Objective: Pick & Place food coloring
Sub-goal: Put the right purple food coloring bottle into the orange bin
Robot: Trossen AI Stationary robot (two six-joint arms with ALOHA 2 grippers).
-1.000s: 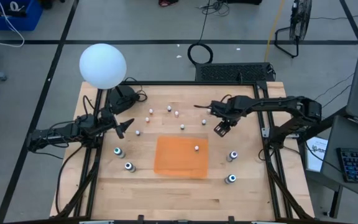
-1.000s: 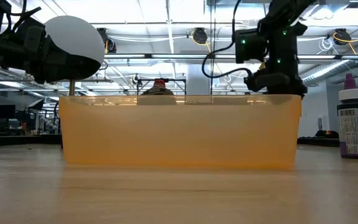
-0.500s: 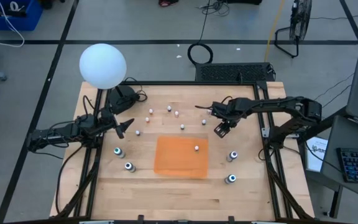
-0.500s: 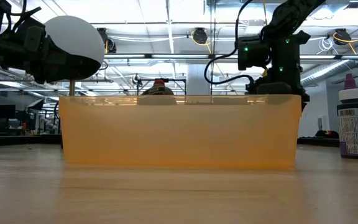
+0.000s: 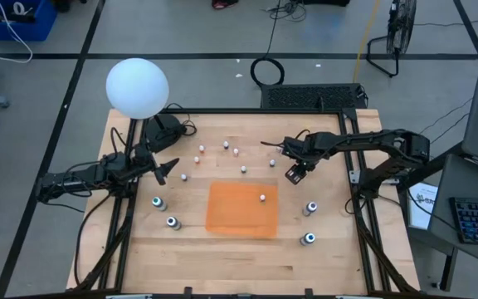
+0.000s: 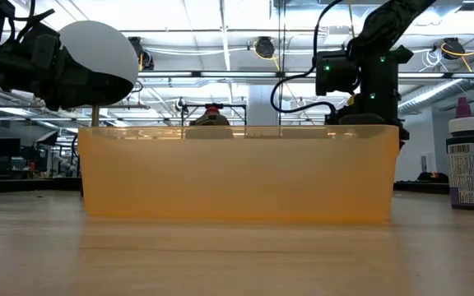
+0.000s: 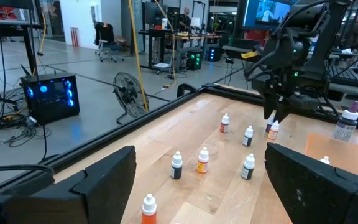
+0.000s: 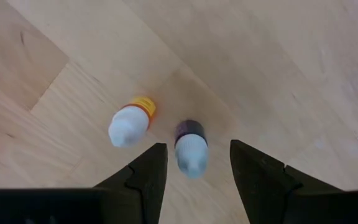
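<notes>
Since right gripper [image 8: 194, 163] hung over upright purple-labelled bottle [image 8: 191, 147], you had cap between parted, empty fingers; orange-labelled bottle [image 8: 131, 121] just beside. Left gripper [image 5: 166, 169] waited open, well apart.

Low view: orange tray [image 6: 237, 174] wall hides small bottles and right gripper tips; left bottle [image 6: 469, 156] cut by edge; overhead, bottle colours too small to tell
</notes>
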